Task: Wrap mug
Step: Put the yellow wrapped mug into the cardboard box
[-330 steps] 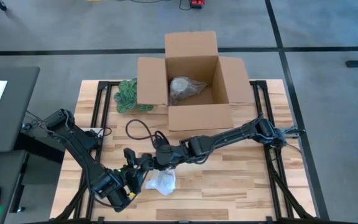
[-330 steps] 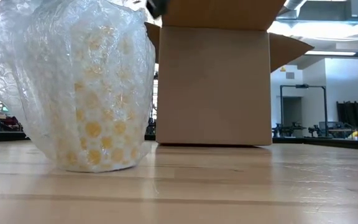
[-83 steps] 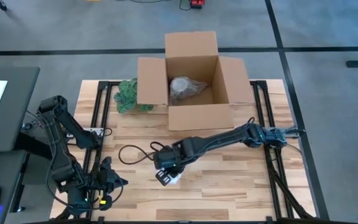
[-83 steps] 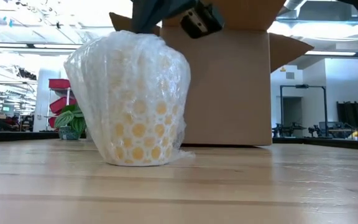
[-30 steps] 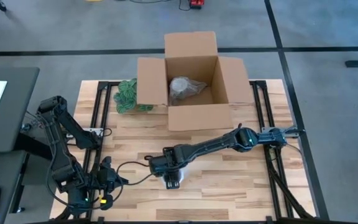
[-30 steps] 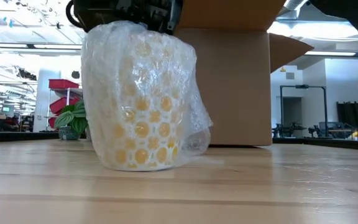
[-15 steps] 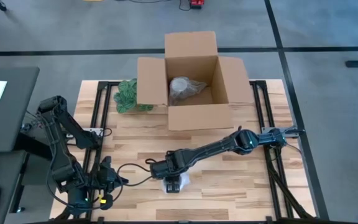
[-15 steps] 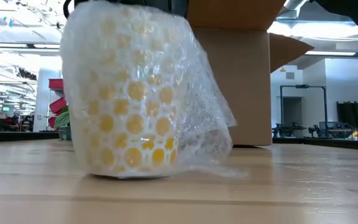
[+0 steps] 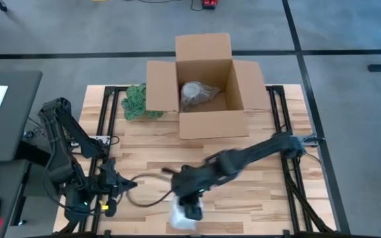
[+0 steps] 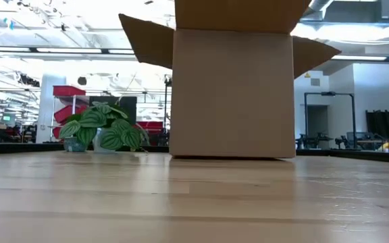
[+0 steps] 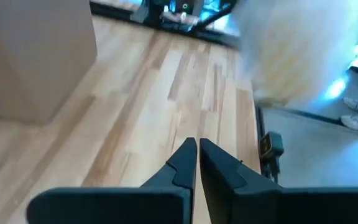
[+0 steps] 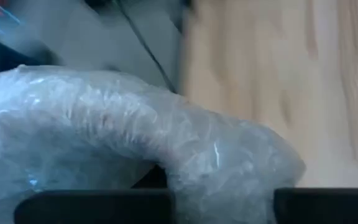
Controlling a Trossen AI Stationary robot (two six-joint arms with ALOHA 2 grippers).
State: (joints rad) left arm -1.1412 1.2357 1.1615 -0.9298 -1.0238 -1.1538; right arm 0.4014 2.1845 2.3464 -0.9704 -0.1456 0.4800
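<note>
Bubble-wrapped mug (image 9: 182, 217) now lifted off the table; right gripper (image 9: 192, 210) pinching its wrap. Left gripper (image 11: 197, 154) pressed together, idle. Wrapping looks complete.

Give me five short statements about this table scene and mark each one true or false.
1. The cardboard box stands open. True.
2. The box is empty. False: a wrapped bundle lies inside.
3. The right gripper is over the bubble-wrapped mug near the table's front edge. True.
4. The left gripper is open wide. False: its fingers are together.
5. The plant stands to the box's right in the high view. False: it is to the left.
</note>
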